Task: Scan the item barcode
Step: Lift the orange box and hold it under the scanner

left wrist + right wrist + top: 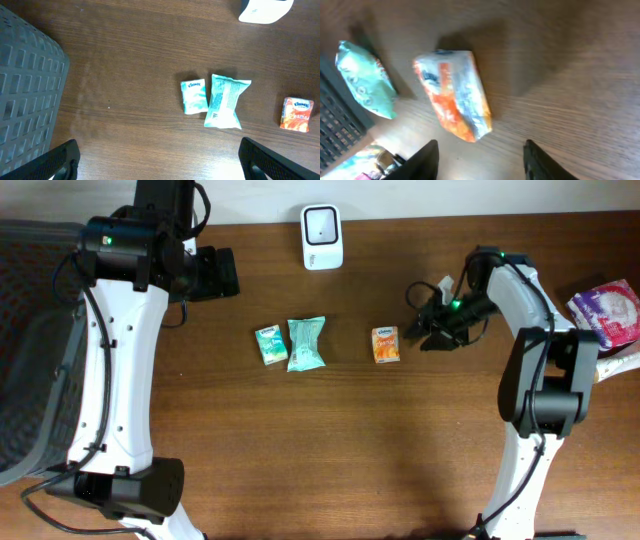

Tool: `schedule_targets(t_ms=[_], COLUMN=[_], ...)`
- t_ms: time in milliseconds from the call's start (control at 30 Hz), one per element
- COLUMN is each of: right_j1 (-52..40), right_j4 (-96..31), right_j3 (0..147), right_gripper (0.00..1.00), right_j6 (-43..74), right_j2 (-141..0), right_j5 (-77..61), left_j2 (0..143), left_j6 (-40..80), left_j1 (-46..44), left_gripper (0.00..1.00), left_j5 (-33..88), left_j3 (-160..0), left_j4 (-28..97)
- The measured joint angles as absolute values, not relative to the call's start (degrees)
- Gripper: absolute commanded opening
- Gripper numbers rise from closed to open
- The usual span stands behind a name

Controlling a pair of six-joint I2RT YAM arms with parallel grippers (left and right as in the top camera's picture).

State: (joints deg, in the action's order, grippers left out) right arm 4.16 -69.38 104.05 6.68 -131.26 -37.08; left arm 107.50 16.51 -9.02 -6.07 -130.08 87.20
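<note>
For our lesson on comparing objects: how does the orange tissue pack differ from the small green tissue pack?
Colour: the orange tissue pack is orange and white; the small green tissue pack is teal. Neighbours: the green pack lies close beside a larger mint pouch; the orange pack lies alone. Shared: both are small Kleenex-branded packs lying flat on the wooden table.

Orange with white and blue print: tissue pack [386,344]. Teal with white lettering: small pack [270,344]. Pale mint: pouch [306,344]. White: scanner [322,237]. Dark brown wood grain: table [300,450]. Grey lattice: basket [25,95]. Pink and purple: packet [607,310].
</note>
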Motion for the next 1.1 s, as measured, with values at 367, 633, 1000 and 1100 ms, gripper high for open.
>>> schedule_targets(t_ms=[367, 633, 1000, 1100], right_j1=[-1.65, -4.93, -3.31, -3.14], right_j4=[-59.66, -50.70, -57.43, -48.45], right_j3=[101.54, 94.13, 105.84, 109.10], right_gripper=[0.45, 0.04, 0.04, 0.04], right_j6=[4.69, 4.60, 0.60, -0.43], right_j2=[-131.26, -129.75, -131.68, -131.70], right_j5=[-33.34, -34.57, -66.46, -75.53], left_j2=[107.50, 107.50, 107.50, 107.50], left_j6=[16.51, 16.51, 16.51, 16.51], left_j1=[-9.02, -9.02, -9.02, -9.02], left_gripper=[0.99, 0.99, 0.99, 0.99], left_j5=[-6.07, -6.07, -6.07, -6.07], left_j3=[-130.08, -130.08, -130.08, -130.08], left_j4=[87.20, 87.20, 87.20, 87.18])
